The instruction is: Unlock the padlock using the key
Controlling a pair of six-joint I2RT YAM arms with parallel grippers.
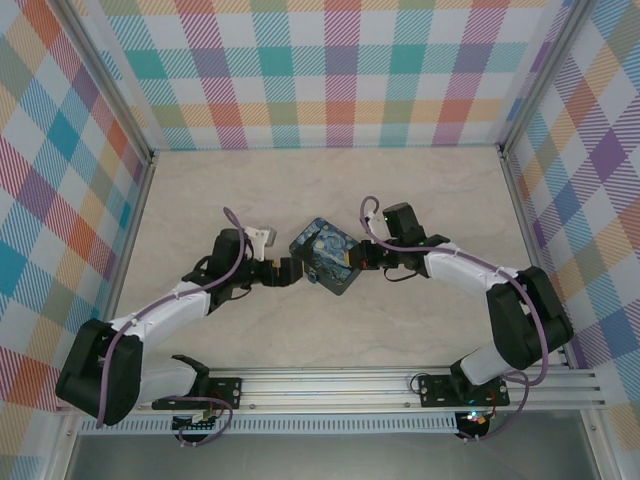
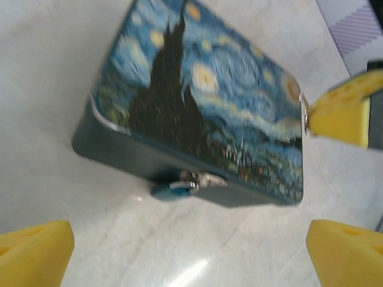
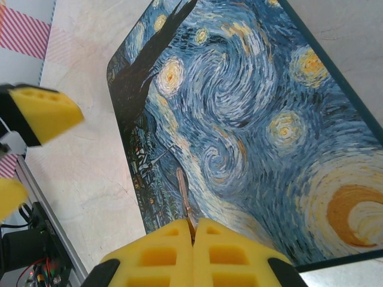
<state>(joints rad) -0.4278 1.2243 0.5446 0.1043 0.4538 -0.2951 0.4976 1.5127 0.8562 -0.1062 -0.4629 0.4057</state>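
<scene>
1. The right gripper (image 3: 193, 232) is at the bottom middle of its wrist view. Its two yellow pads are pressed together and pinch the key (image 3: 183, 194). The key is a thin dark stick that pokes up over the box lid.
2. The left gripper (image 2: 190, 242) is wide open, with one yellow pad in each bottom corner of its wrist view. It holds nothing.
3. The padlock (image 2: 173, 189) is on the front side of the painted box (image 2: 203, 95), low in the middle of the left wrist view. It has a small blue-teal body and a silvery loop.
4. The key is over the lid, not by the padlock. I think it could slip or turn in the soft pads, because it is so thin.
5. Nothing holds the padlock. A poke from the key may push it away and miss the hole.
6. The box is smooth and has round corners. The counter (image 2: 54, 72) is pale and shiny, so the box may slide if it is bumped.
7. The pads look spongy, with little holes.
</scene>
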